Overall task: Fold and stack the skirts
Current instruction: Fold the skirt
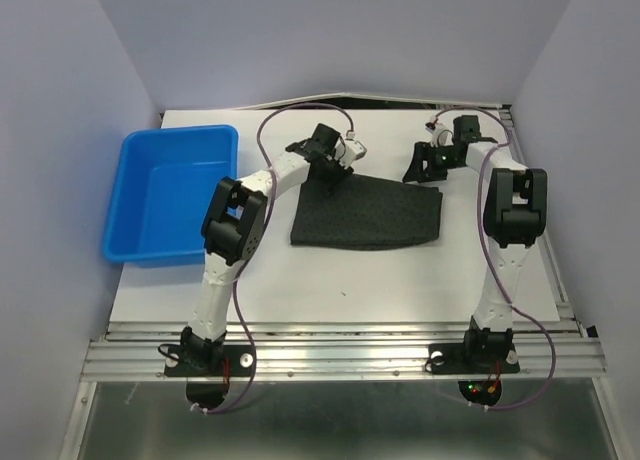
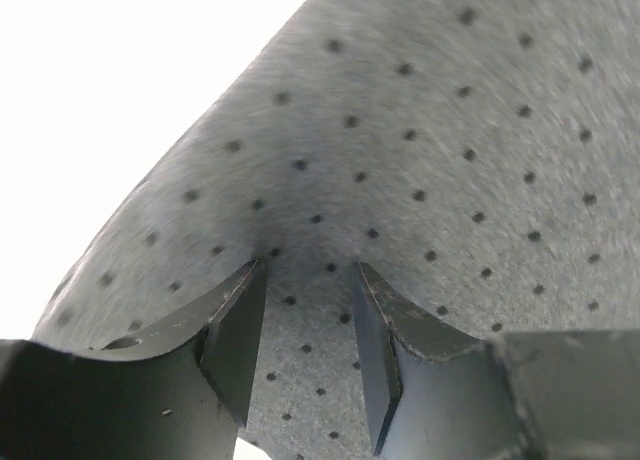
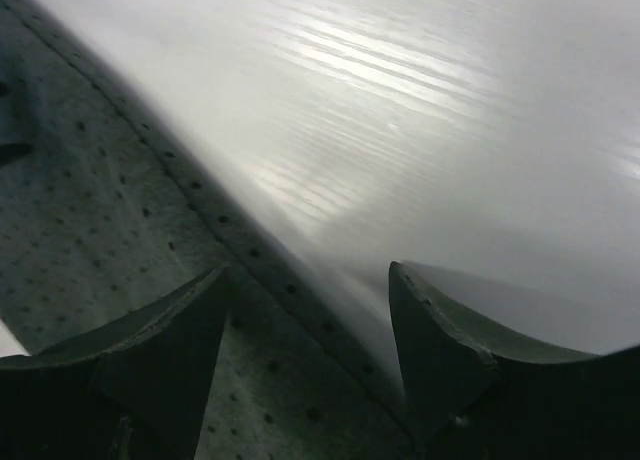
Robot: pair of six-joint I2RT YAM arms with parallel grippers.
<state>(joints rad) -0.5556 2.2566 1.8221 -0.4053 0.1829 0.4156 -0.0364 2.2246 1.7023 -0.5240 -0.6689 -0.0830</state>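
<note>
Skirt (image 1: 368, 216): one dark dotted piece, lying flat on the white table (image 1: 400, 290), about mid-table and toward the far side. A blue tub (image 1: 165, 195) stands to its left at the table's left edge, apart from it.

Left gripper (image 2: 310, 270): down at the skirt's far left corner. Jaws partly open with a narrow gap. The tips are set on the cloth, which dips into a shallow crease between them. No firm pinch shows.

Right gripper (image 3: 308, 272): low at the skirt's far right corner. Jaws wide open, holding nothing. The skirt's hemmed edge runs slantwise between the fingers (image 3: 150, 350), with cloth on the view's left side and bare table on its right. That wrist view is blurred.
</note>
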